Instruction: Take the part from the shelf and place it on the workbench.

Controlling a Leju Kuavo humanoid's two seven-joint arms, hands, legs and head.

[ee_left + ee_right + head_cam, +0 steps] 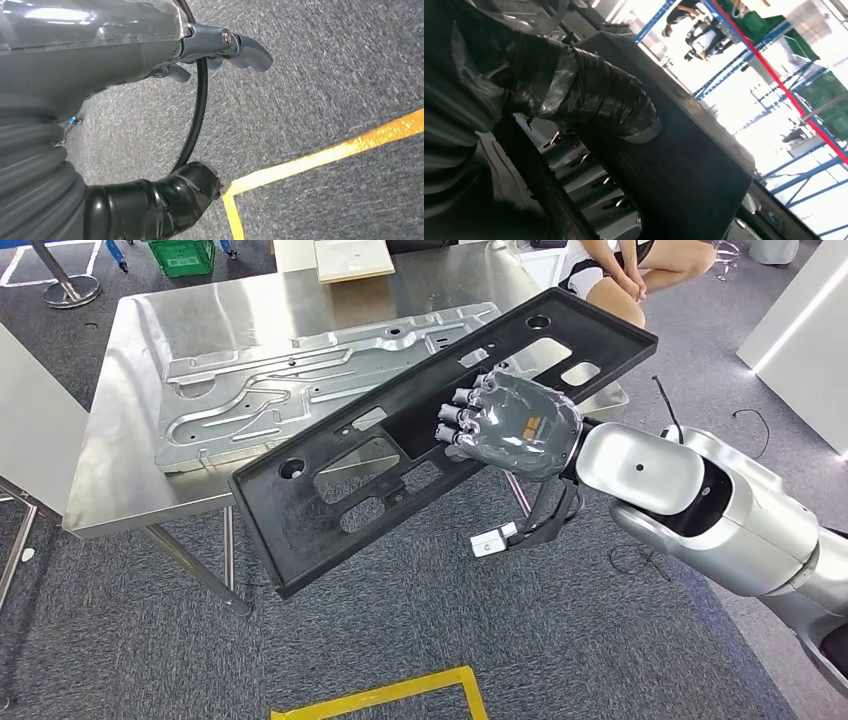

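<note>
The right hand (515,427) grips the part (420,430), a long, flat, matte black panel with a raised rim and several rectangular and round cut-outs; the fingers (462,418) are curled together over the panel's upper face near its middle, and in the right wrist view the thick thumb (609,107) presses against its dark, faintly grained underside (684,165). The part is held tilted above the near edge of the workbench (130,370), a brushed stainless-steel table with thin metal legs, one end over the tabletop and the other projecting out over the grey carpet (150,660). On the workbench, beyond the part, lies a stamped silver metal sheet (260,390) with embossed ribs and small holes. A seated person (625,270) is past the workbench's far corner. The left hand (215,52) hangs above the carpet beside yellow floor tape (320,155), its grey fingers loosely curled and holding nothing.
</note>
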